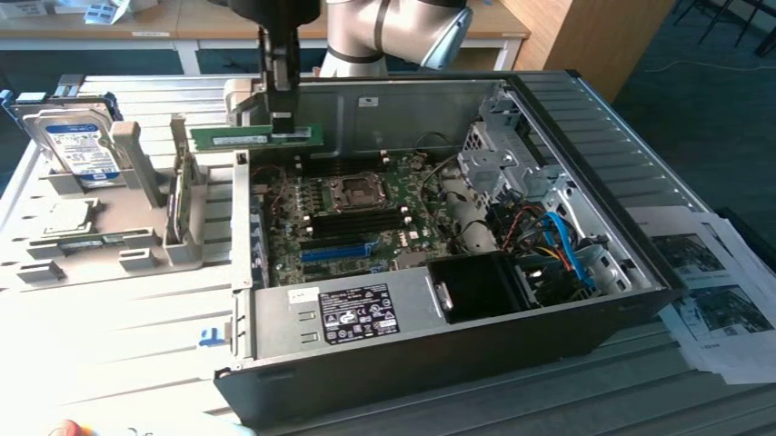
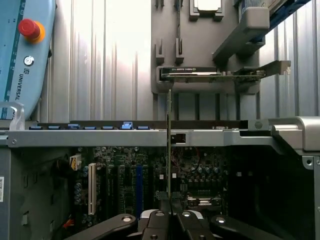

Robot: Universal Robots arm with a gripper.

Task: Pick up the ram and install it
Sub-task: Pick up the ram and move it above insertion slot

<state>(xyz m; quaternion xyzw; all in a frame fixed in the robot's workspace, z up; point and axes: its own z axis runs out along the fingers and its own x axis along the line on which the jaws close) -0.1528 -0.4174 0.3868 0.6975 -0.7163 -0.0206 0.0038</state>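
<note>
Ram [image 1: 249, 137] held level in the air at the open computer case's [image 1: 401, 104] far corner, toward the exterior view's left. Clamped near one end between the closed fingers of the gripper [image 1: 282, 127]. Apparently clear of the motherboard [image 1: 352, 227] slots below, though height hard to judge. Hard drive [image 1: 75, 145] upright in grey tray [image 1: 109, 245], well apart

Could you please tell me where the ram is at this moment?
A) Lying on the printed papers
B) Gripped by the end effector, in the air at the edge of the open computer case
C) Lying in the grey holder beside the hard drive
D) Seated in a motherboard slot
B: the ram is clamped in the end effector and hangs level in the air at the rim of the open computer case, touching no slot.
</note>
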